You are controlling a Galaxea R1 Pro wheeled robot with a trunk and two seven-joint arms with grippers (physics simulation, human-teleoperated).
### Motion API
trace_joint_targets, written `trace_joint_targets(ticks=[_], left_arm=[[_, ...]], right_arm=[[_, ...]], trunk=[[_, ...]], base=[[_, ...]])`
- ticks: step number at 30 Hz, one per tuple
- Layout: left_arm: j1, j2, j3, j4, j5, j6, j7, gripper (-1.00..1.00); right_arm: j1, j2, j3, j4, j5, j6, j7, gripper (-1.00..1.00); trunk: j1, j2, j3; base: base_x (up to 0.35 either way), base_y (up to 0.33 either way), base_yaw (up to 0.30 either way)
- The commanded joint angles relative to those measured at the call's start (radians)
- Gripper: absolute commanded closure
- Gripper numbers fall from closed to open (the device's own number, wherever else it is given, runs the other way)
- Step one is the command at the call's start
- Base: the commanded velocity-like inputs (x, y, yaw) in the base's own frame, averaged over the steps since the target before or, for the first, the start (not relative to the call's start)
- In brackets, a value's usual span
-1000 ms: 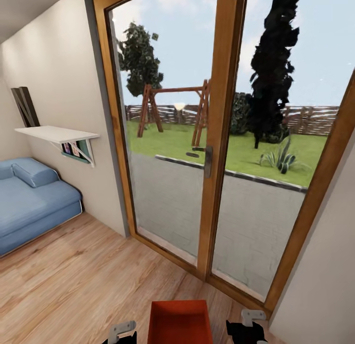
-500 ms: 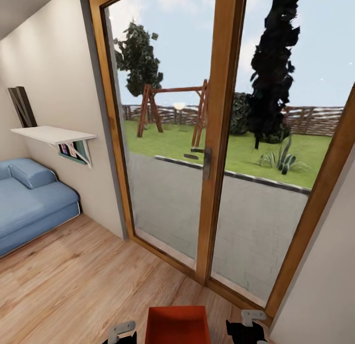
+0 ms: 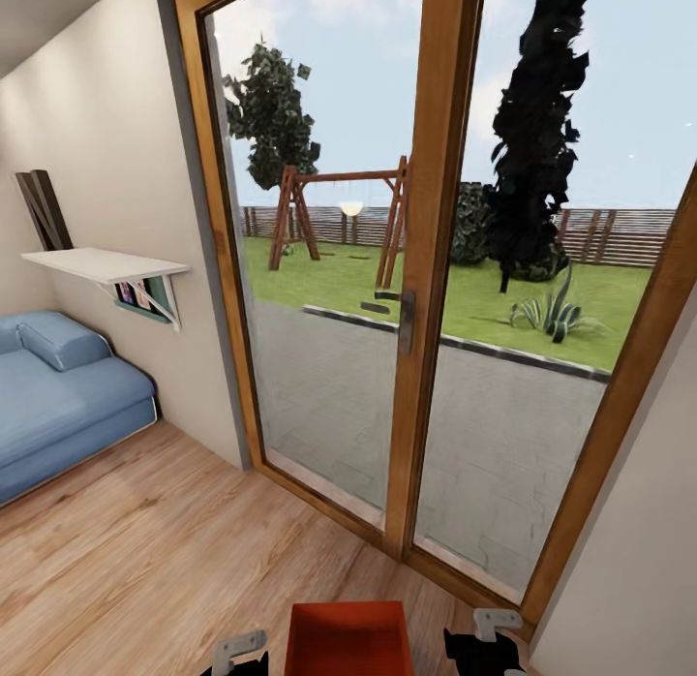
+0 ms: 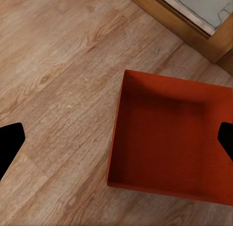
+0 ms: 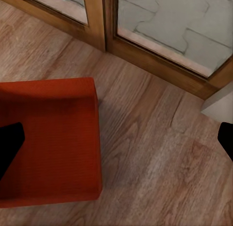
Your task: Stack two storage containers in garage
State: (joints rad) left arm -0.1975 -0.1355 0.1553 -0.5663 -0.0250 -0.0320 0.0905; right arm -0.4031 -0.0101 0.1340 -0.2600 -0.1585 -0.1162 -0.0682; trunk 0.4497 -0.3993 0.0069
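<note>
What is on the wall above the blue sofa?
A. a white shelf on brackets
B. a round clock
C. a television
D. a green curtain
A: a white shelf on slanted brackets sticks out from the wall beside the glass door, above the blue sofa.

Head camera faces the glass doors [image 3: 426, 269]; both wrist cameras look down closely, sharing the red container [image 4: 170, 138].

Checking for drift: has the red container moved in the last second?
No. The container kept its place between the grippers; the view shifted against the door frame, so the camera moved.
</note>
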Motion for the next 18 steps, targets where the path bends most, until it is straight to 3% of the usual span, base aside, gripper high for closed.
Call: trace_joint_targets(ticks=[1,18], left_arm=[[0.0,-0.001,0.004,0.001,-0.003,-0.004,0.0,-1.0],[0.0,-0.001,0.004,0.0,-0.003,-0.005,0.0,-1.0]], right_arm=[[0.0,-0.001,0.009,0.001,-0.011,-0.003,-0.004,-1.0],[0.0,-0.001,0.009,0.001,-0.012,-0.003,-0.005,-1.0]], trunk=[[0.0,-0.001,0.0],[0.0,-0.001,0.0]], base=[[0.0,0.0,0.0],[0.021,0.0,0.0]])
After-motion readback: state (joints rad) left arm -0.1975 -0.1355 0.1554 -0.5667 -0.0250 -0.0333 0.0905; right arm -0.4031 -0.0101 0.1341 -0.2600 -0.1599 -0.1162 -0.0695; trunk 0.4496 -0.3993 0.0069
